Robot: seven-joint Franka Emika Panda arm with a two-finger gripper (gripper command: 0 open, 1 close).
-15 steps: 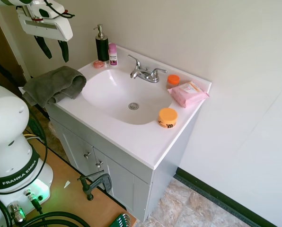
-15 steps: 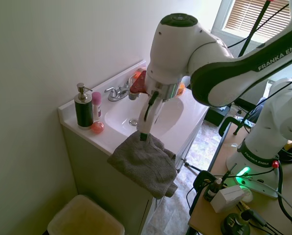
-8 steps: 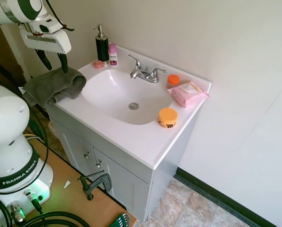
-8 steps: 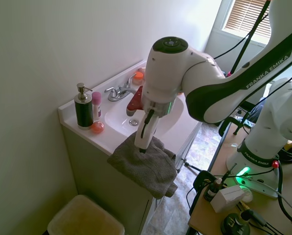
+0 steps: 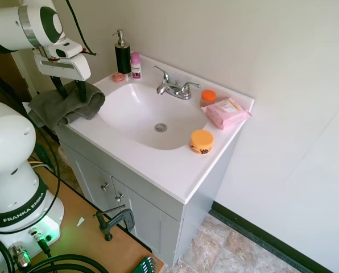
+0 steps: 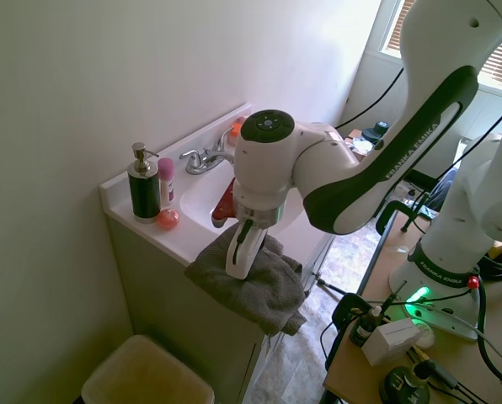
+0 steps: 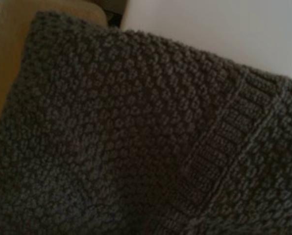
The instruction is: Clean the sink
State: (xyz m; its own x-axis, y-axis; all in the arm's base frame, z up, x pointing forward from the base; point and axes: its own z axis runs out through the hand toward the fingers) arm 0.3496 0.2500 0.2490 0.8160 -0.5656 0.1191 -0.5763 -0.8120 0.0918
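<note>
The sink (image 5: 136, 111) is a glossy white oval basin in a white vanity top, with a round metal drain (image 5: 160, 128) and a chrome two-handle faucet (image 5: 174, 88); it also shows as the sink (image 6: 200, 198) partly behind the arm. A grey knitted towel (image 5: 61, 107) lies bunched on the vanity's left end and hangs over the edge. My gripper (image 5: 70, 91) stands open with its dark fingers pushed down into the top of the towel (image 6: 264, 290). The knit of the towel (image 7: 136, 137) fills the wrist view.
A black soap dispenser (image 5: 123, 54), a pink bottle (image 5: 135, 65) and a small pink soap (image 5: 119, 77) stand at the back left corner. An orange jar (image 5: 202, 141), a pink wipes pack (image 5: 226, 112) and an orange-lidded jar (image 5: 208, 96) sit right of the basin. A bin (image 6: 146, 376) stands below.
The gripper has come down from above the towel until its open fingers sink into the cloth. The towel and the things on the vanity have stayed put.
</note>
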